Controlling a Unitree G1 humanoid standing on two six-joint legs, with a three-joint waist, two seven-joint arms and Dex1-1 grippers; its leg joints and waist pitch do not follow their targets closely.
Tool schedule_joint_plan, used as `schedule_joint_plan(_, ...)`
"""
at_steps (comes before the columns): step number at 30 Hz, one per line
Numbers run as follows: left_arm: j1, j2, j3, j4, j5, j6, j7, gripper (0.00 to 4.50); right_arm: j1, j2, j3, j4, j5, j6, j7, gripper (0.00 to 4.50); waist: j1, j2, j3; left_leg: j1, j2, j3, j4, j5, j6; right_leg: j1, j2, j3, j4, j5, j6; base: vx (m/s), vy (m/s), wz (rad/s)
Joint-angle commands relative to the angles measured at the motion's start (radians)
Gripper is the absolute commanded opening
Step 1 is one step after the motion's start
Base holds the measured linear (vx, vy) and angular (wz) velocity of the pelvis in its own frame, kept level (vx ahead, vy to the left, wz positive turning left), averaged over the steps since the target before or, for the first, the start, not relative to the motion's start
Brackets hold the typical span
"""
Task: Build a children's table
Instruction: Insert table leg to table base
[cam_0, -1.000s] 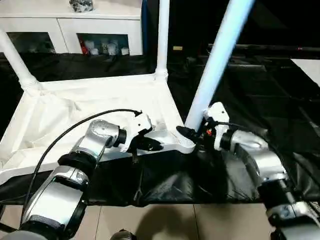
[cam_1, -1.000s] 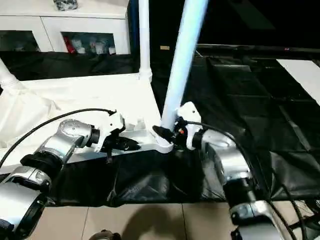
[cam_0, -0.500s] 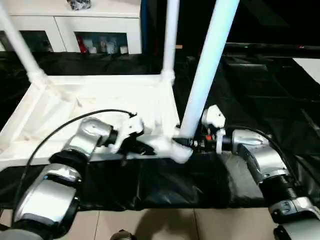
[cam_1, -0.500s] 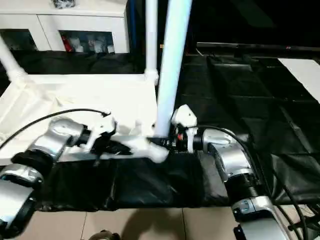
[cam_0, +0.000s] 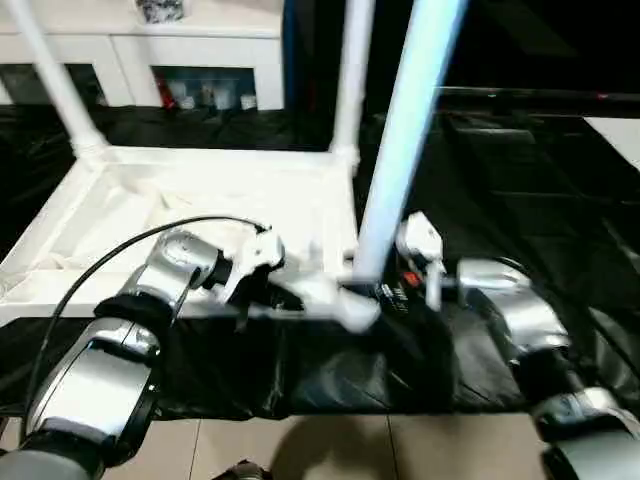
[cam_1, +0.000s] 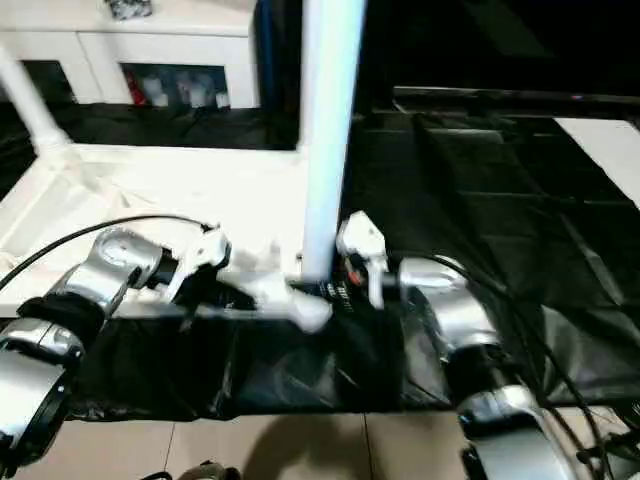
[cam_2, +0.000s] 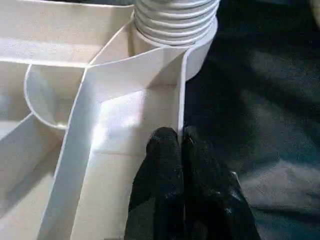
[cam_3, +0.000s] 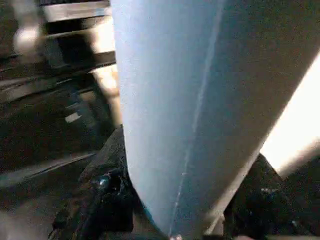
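The children's table top (cam_0: 150, 215) lies upside down on a black sheet, ribs up. Two white legs stand in its far corner sockets, one at the far left (cam_0: 60, 90) and one at the far right (cam_0: 350, 80). A third leg (cam_0: 400, 150) rises from the near right corner socket (cam_2: 175, 30). My right gripper (cam_0: 385, 290) is shut on that leg just above the socket; the leg (cam_3: 200, 100) sits between its black fingers (cam_3: 110, 170). My left gripper (cam_2: 181, 137) is shut on the thin front rim of the top, a little left of that corner.
A white glass-door cabinet (cam_0: 200, 40) stands behind the table. The black sheet (cam_0: 520, 180) stretches out to the right, with a pale surface (cam_0: 620, 130) at the far right edge. Tiled floor (cam_0: 300, 450) shows below the sheet's front edge.
The leg in my right gripper has swung from leaning right to nearly upright. The table top has shifted with the arms. Both grips are the same.
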Motion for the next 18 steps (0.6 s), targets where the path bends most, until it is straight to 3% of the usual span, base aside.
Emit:
schedule_joint_plan(1, -0.056, -0.069, 0.047, -0.031, -0.031, 0.07, 0.103, 0.0, 0.019, 0.041, 0.003, 0.111, -0.051, 0.064, -0.15, 1.88, -0.008, 0.003, -0.048, 0.034, 0.037, -0.034, -0.085, -0.486, -0.065, 0.011, -0.062, 0.021, -0.107, -0.543, -0.16, 0.0, 0.0, 0.0)
schedule_joint_plan(5, -0.066, -0.132, 0.058, -0.059, -0.03, 0.151, 0.22, 0.0, -0.008, 0.088, -0.016, 0.175, -0.059, 0.079, -0.276, 1.88, -0.019, 0.004, -0.05, 0.031, 0.035, -0.032, -0.087, -0.488, -0.055, 0.012, -0.058, 0.018, -0.11, -0.479, -0.17, 0.0, 0.0, 0.0)
schedule_joint_plan(6, -0.069, -0.178, 0.072, -0.076, -0.039, 0.195, 0.3, 0.0, -0.027, 0.124, -0.036, 0.223, -0.056, 0.097, -0.36, 1.88, -0.02, -0.002, -0.05, 0.029, 0.035, -0.031, -0.087, -0.483, -0.052, 0.013, -0.056, 0.017, -0.109, -0.467, -0.17, 0.0, 0.0, 0.0)
schedule_joint_plan(8, -0.067, -0.204, 0.071, -0.09, -0.037, 0.212, 0.339, 0.0, -0.042, 0.15, -0.053, 0.256, -0.05, 0.113, -0.408, 1.88, -0.019, 0.002, -0.051, 0.031, 0.035, -0.027, -0.085, -0.46, -0.045, 0.012, -0.054, 0.018, -0.108, -0.418, -0.188, 0.0, 0.0, 0.0)
schedule_joint_plan(15, -0.039, -0.215, 0.045, -0.114, 0.003, 0.217, 0.353, 0.0, -0.086, 0.191, -0.049, 0.309, -0.074, 0.125, -0.455, 1.88, -0.021, 0.003, -0.05, 0.028, 0.032, -0.027, -0.087, -0.467, -0.037, 0.016, -0.053, 0.017, -0.111, -0.41, -0.173, 0.0, 0.0, 0.0)
schedule_joint_plan(18, -0.034, -0.212, 0.049, -0.126, 0.006, 0.228, 0.366, 0.0, -0.098, 0.199, -0.058, 0.324, -0.076, 0.11, -0.451, 1.88, -0.025, -0.001, -0.047, 0.029, 0.031, -0.028, -0.089, -0.494, -0.039, 0.014, -0.053, 0.015, -0.116, -0.467, -0.156, 0.0, 0.0, 0.0)
